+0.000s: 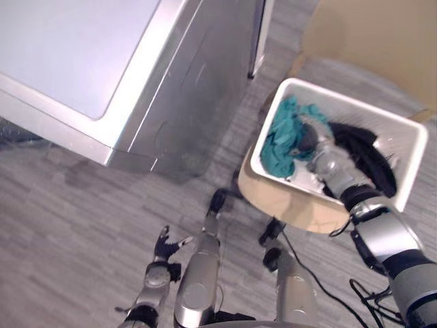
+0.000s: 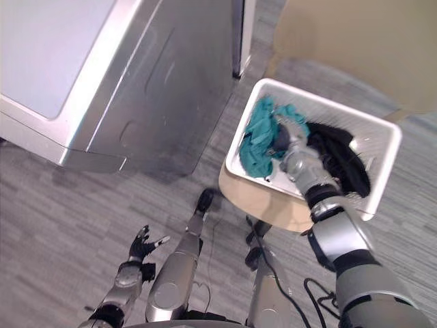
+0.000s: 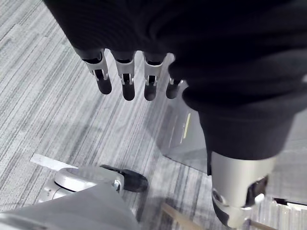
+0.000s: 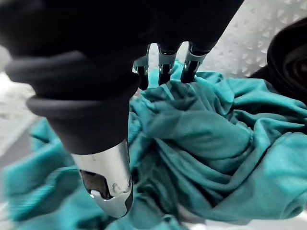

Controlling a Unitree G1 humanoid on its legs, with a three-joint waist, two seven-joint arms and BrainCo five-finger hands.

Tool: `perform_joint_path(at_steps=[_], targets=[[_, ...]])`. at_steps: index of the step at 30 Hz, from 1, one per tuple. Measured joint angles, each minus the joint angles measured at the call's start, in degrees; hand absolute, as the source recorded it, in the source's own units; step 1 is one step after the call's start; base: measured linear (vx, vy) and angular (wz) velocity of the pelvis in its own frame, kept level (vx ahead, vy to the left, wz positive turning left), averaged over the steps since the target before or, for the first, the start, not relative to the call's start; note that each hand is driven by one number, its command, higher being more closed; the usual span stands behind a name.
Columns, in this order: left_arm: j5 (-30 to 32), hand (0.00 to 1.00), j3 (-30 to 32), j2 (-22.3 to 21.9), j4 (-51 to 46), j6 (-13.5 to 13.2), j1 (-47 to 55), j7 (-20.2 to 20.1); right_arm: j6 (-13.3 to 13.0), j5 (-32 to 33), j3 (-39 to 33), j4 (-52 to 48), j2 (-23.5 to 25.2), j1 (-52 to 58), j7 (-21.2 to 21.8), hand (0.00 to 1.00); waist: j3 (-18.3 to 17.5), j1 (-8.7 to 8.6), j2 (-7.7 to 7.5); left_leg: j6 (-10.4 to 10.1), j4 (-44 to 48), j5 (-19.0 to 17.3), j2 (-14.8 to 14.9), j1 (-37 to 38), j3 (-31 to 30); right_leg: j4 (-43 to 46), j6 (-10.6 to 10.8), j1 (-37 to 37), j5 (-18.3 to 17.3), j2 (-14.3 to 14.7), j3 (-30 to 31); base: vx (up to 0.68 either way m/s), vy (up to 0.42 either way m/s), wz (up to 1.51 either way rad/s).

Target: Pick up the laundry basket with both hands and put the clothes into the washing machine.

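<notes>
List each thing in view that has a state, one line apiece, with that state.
laundry basket, resting on the stool, not lifted, holding clothes.
right robot hand, open, fingertips on the teal cloth.
left robot hand, open, empty, low over the floor.
teal cloth, bunched in the laundry basket.
black clothes, piled in the laundry basket beside the teal cloth.
washing machine, door state cannot be told.

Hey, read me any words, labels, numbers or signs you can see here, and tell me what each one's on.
No text here can be read.
Pale strip on what looks like the washer: too blurred to read.
Basket: no print visible.
Clothes: no print visible.
</notes>
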Motion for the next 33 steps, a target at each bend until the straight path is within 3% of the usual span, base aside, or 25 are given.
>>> perform_joint_path(at_steps=[3,4,9,16,21,24,27,29,33], targets=[[-0.81,0.0,-0.83,-1.61,1.11,-0.7,-3.21,0.26,0.92,-0.55,0.46,1.61,-0.71,-1.78,-1.1,0.0,0.16,1.26,0.31,-0.37,-0.38,0.91,-0.27,-2.8,-0.6,3.28,-0.33,-4.02,-1.55,-0.91,0.24,0.0,-0.093,0.09],[-1.25,0.0,-1.63,-2.17,1.31,-0.77,-3.94,0.31,1.1,-0.99,0.54,1.61,-0.85,-2.18,-1.88,1.0,0.18,1.35,0.34,-0.44,-0.57,0.96,-0.63,-3.2,-0.82,5.4,-0.33,-5.37,-2.75,-1.82,0.31,0.0,-0.092,0.13],[-1.3,0.0,-1.69,-4.98,0.82,-1.04,-5.12,1.25,1.91,0.26,0.59,-1.75,-1.5,-2.55,-4.03,1.0,0.17,0.97,0.32,-0.47,-0.98,0.94,-1.51,-3.48,-0.73,10.97,-0.32,-8.25,-6.07,-3.97,1.08,-0.01,-0.088,0.08],[-1.29,0.0,-1.47,-5.3,0.28,-0.93,-5.81,1.49,1.98,3.62,-0.9,-8.69,0.47,-0.38,-2.77,1.0,0.46,-0.13,-0.16,-0.49,-0.99,0.95,-0.86,-1.51,0.55,9.91,-0.94,-6.83,-5.72,-3.03,2.35,0.0,-0.08,-0.1],[-1.23,0.0,-0.67,-4.77,-2.04,-0.77,-5.38,1.54,1.61,8.24,-11.06,-27.2,2.67,9.19,-3.41,1.0,0.88,-1.76,-0.87,-0.67,-2.16,0.72,0.46,4.77,1.59,4.9,-0.61,0.44,-3.96,-0.66,3.24,-0.01,-0.066,-0.14],[-1.14,0.0,0.81,-3.61,-2.85,-0.42,-4.17,1.42,-1.09,14.08,-17.17,-38.81,6.56,15.65,-4.73,1.0,0.5,-3.54,-1.73,-0.19,-2.17,-0.45,0.8,7.6,2.49,2.71,0.08,3.32,-3.66,0.1,4.18,-0.05,-0.024,-0.19],[-1.1,0.0,0.96,-1.49,-2.63,0.52,-0.04,1.18,-3.8,21.32,-20.46,-49.64,13.5,27.86,-4.57,1.0,-2.61,-5.48,-4.25,0.29,-2.17,-1.7,0.85,10.19,3.98,0.43,0.82,6.13,-3.13,0.9,5.29,0.03,-0.006,-0.2],[-1.08,0.0,1.01,-0.87,-2.45,1.35,2.72,1.03,-3.99,24.66,-20.33,-53.74,17.32,34.5,-2.81,1.0,-5.1,-6.32,-5.86,0.55,-2.17,-2.58,1.12,12.14,5.35,-0.61,0.91,7.79,-2.82,1.21,6.49,0.12,-0.024,-0.22],[-1.07,0.0,0.96,-1.01,-2.42,1.49,6.93,-0.16,-5.48,28.37,-17.31,-59.88,21.9,42.52,0.88,1.0,-10.53,-6.52,-6.33,0.91,-2.16,-4.08,1.11,16.27,9.58,-3.96,1.25,11.22,-1.0,2.04,10.06,0.13,-0.003,-0.46]])
